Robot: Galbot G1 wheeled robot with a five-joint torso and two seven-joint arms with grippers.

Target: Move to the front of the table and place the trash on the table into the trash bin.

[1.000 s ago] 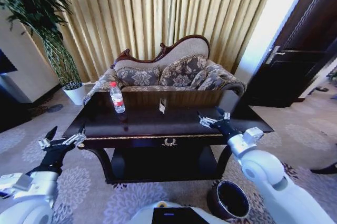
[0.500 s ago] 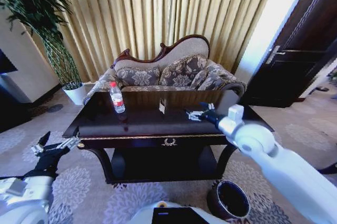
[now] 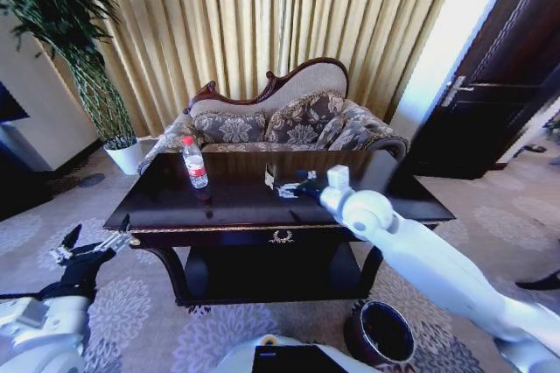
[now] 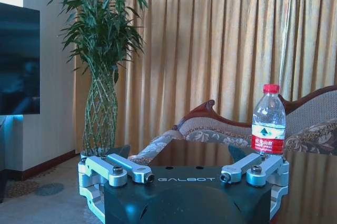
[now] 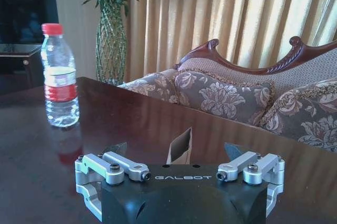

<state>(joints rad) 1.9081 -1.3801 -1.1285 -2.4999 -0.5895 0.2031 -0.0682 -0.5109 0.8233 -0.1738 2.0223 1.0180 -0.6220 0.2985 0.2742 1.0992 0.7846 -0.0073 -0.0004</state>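
The dark glossy table point(image 3: 219, 207) stands right in front of me. On its left part a clear bottle point(image 3: 194, 163) with a red label and red cap stands upright. A small white paper scrap point(image 3: 269, 177) stands near the middle. My right gripper point(image 3: 287, 189) reaches over the tabletop, open, just short of the scrap. In the right wrist view the scrap point(image 5: 181, 141) stands between and just beyond the open gripper point(image 5: 175, 149), with the bottle point(image 5: 59, 84) farther off. My left gripper point(image 3: 87, 246) hangs open off the table's left end, nearer me than the bottle point(image 4: 269, 121). The dark round trash bin point(image 3: 382, 331) sits on the carpet at the lower right.
A patterned sofa point(image 3: 289, 123) stands close behind the table. A tall plant in a white pot point(image 3: 127, 156) stands at the back left. A dark door point(image 3: 499, 84) is at the right. Carpet runs around the table on both sides.
My right arm has swung left across the tabletop, from the right edge to just beside the paper scrap. The left arm dropped slightly and then held still.
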